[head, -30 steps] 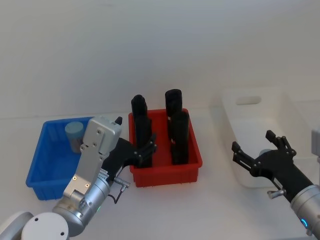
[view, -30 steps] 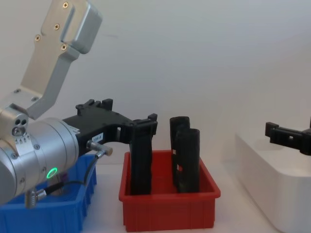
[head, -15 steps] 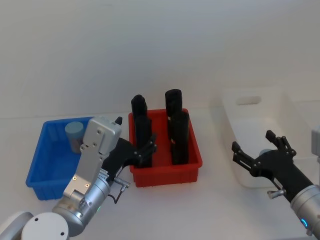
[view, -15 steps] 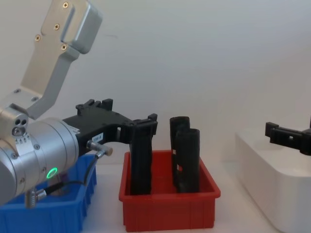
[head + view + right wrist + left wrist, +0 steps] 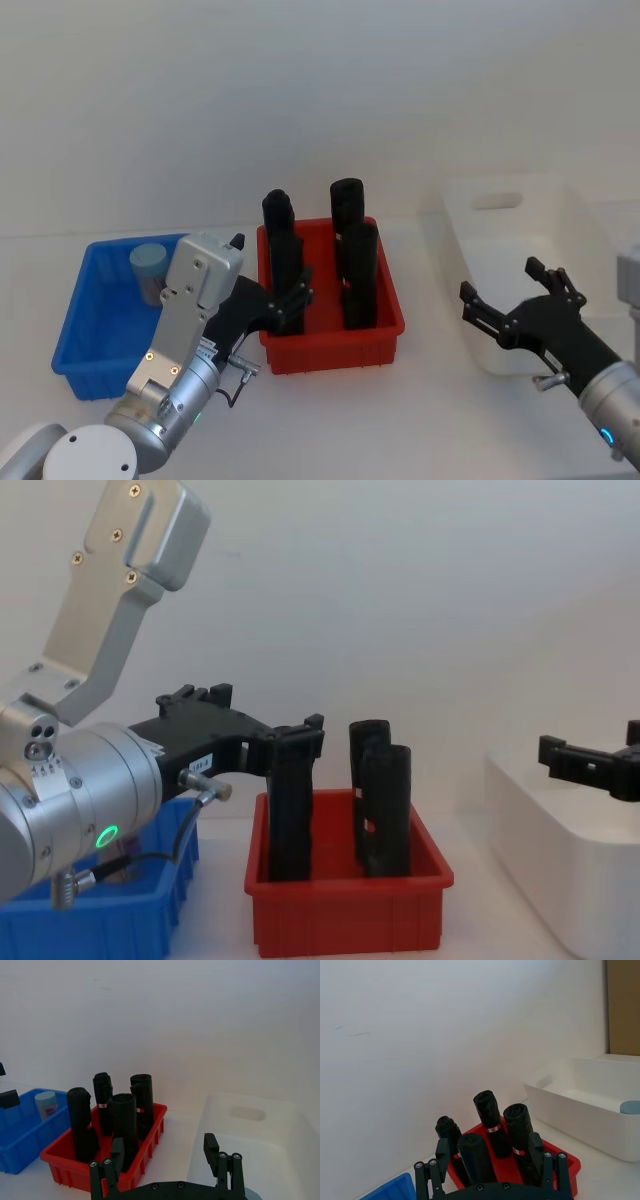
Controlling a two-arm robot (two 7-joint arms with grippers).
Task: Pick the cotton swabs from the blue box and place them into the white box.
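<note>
One tub of swabs [image 5: 150,268] stands upright in the far part of the blue box [image 5: 88,345] at the left of the worktop [image 5: 400,420] — its long axis vertical, grey-blue lid up; the right wrist view shows the same tub with its label facing the camera. In the left wrist view a second grey-blue lid [image 5: 630,1107] shows inside the white box [image 5: 560,215], near its wall; how that tub lies below the lid cannot be told.

The red bin [image 5: 385,325] sits between the two boxes, apart from both, and holds four black blocks [image 5: 353,270] standing upright.

The left gripper [image 5: 292,305] hovers at the near left corner of the red bin, just beside the nearest block, its fingers apart and holding nothing. Its arm rises over the near right part of the blue box.

The right gripper [image 5: 512,297] hangs over the near left part of the white box — fingers spread wide, empty, pointing toward the red bin. In the chest view one of its fingers [image 5: 575,763] shows just above the white box's rim.
</note>
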